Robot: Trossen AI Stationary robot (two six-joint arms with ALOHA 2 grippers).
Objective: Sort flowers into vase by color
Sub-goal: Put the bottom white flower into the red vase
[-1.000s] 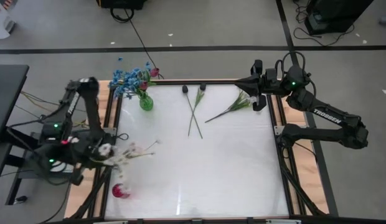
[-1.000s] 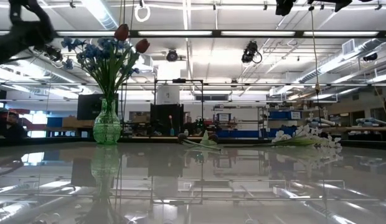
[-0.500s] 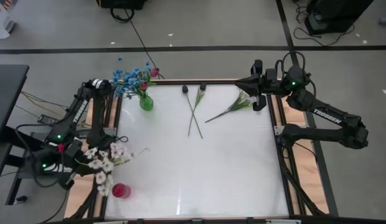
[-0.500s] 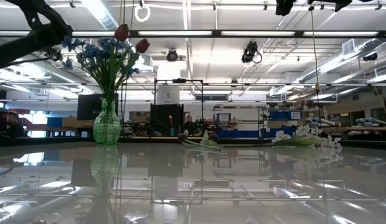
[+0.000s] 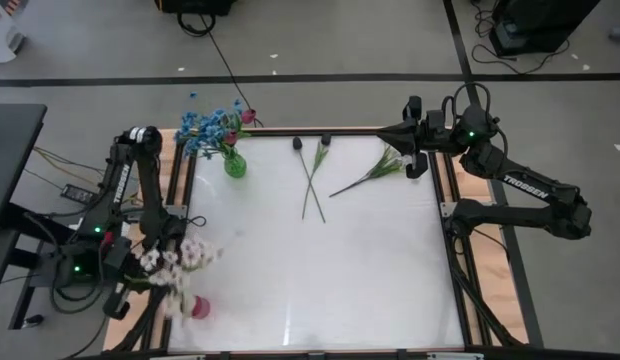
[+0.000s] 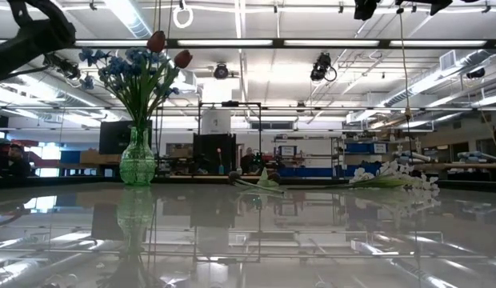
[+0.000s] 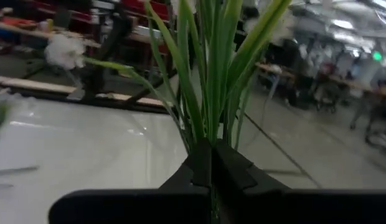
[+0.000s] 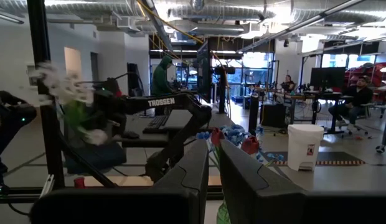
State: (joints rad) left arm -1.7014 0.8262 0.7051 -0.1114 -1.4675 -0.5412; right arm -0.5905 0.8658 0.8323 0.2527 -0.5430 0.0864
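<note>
The left end effector is clamped on the green stems of a white flower spray, holding it above the worktop's left edge near the front-left corner, just over a red vase. The green vase with blue flowers stands at the back-left corner. 2 dark buds and another white spray lie near the back edge. The right end effector, narrowly parted, waits at the back-right corner.

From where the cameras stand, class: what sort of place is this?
Probably a robotics lab or workshop: two dark robot arms flank a white framed table, with long ceiling strip lights and workbenches with seated people behind.
</note>
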